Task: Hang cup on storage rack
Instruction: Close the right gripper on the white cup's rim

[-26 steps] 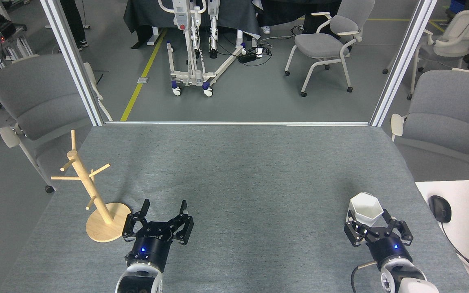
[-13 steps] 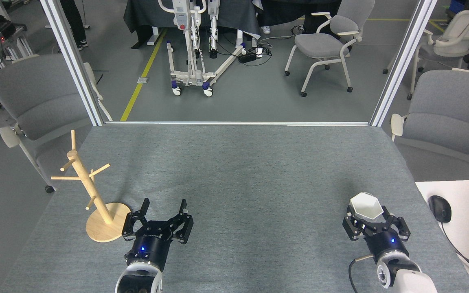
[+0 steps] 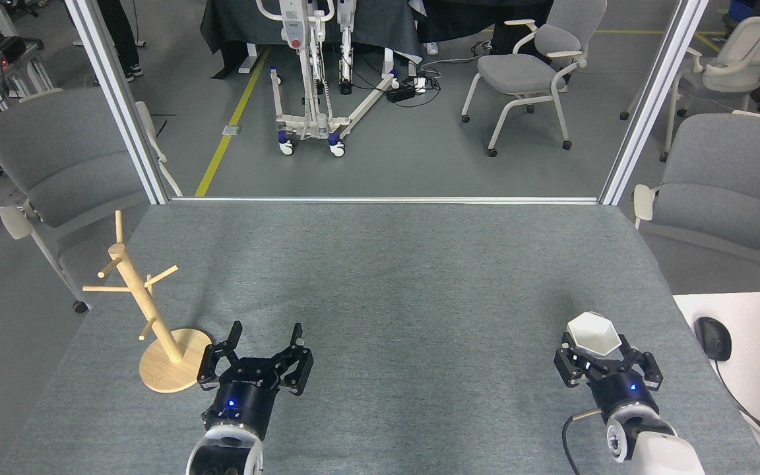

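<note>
On the grey table [image 3: 393,277], far to the right of the wooden storage rack [image 3: 149,310], the right gripper [image 3: 601,359] clasps the white cup [image 3: 592,336] between its fingers. Just right of the rack's base, the left gripper [image 3: 266,340] is spread wide, holding nothing.

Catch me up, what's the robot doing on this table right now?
The right gripper is closed on the white cup at the table's near right. The wooden storage rack stands at the near left with nothing on its pegs. The left gripper sits open and empty just right of the rack's base. The cup is not yet hung.
</note>
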